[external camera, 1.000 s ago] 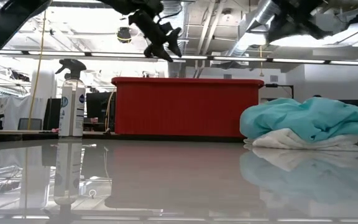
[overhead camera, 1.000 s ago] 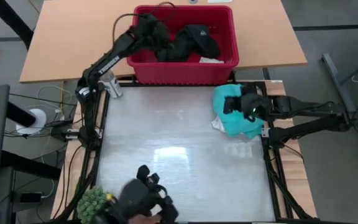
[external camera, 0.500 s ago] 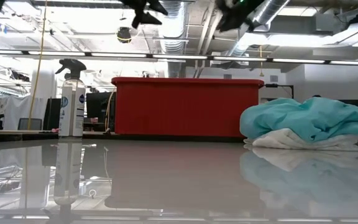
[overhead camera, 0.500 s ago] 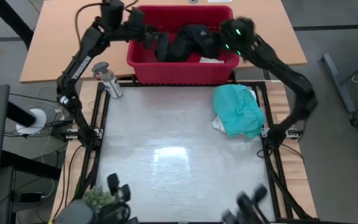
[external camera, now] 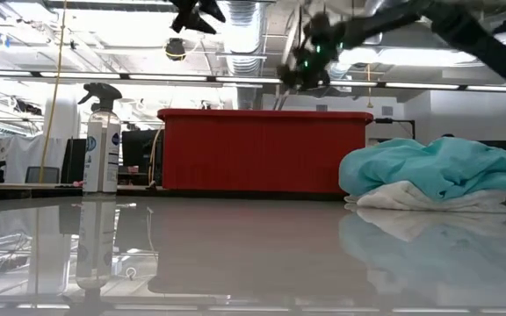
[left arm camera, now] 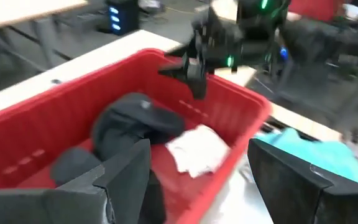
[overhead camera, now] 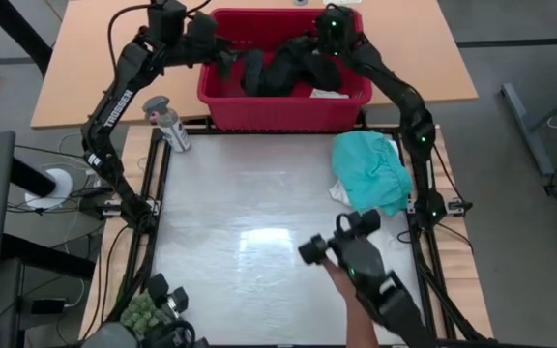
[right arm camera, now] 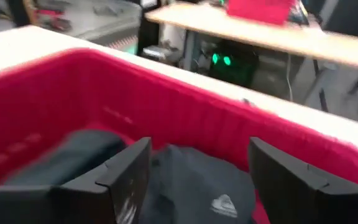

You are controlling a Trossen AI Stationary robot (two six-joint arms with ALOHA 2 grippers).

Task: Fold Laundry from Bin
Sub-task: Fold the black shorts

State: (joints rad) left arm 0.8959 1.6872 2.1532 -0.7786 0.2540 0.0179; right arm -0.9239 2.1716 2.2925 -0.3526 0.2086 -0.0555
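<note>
Both arms up over the red bin (overhead camera: 283,101) at the far side of the table (overhead camera: 278,242). Left gripper (left arm camera: 194,174) spread wide, empty. Right gripper (right arm camera: 194,177) spread wide too, right above the black clothing (right arm camera: 191,186). Best to go down slowly and pinch only one piece. Turquoise shirt (overhead camera: 375,169) already out on the table.

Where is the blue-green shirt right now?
In the high view the turquoise shirt lies bunched on the table's right side, just in front of the red bin. A white piece peeks out from under it.
</note>
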